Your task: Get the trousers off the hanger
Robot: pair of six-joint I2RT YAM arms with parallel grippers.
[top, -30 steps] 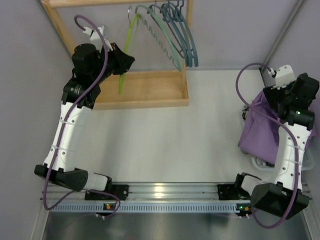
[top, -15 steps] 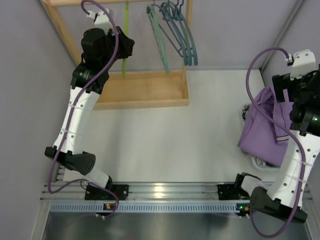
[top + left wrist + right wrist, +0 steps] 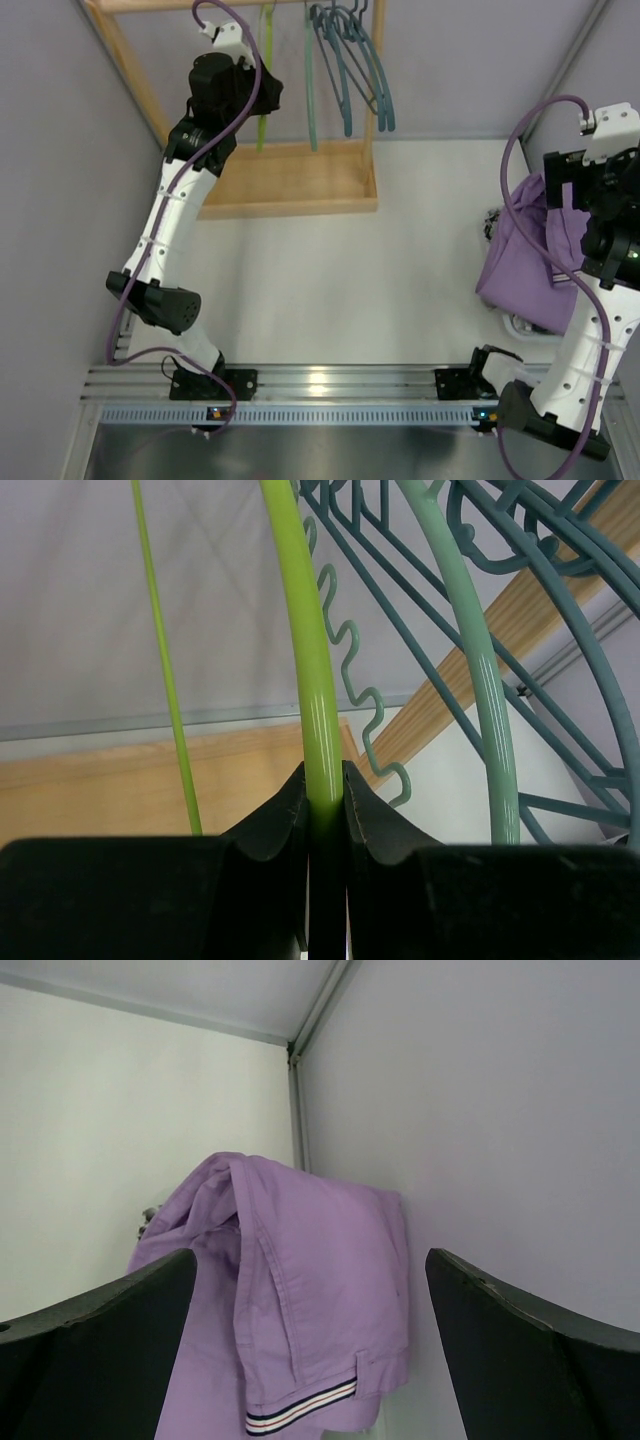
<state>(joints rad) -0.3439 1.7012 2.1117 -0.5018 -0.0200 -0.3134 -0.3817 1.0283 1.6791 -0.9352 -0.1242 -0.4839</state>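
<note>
My left gripper is raised at the wooden rack and shut on the lime-green hanger. In the left wrist view the jaws pinch the hanger's bar; no cloth hangs on it. The lilac trousers lie heaped at the table's right edge. My right gripper hovers above them, open and empty. In the right wrist view its fingers stand wide apart with the lilac trousers below. The mint-green trousers are out of view.
A pale green hanger and several teal hangers hang on the rack beside the lime one. The rack's wooden base tray lies below. A white basket rim and dark laundry show under the lilac trousers. Grey walls stand close on both sides.
My left gripper has carried the lime-green hanger towards the rail. My right gripper has risen off the lilac trousers, which stay on the heap.
</note>
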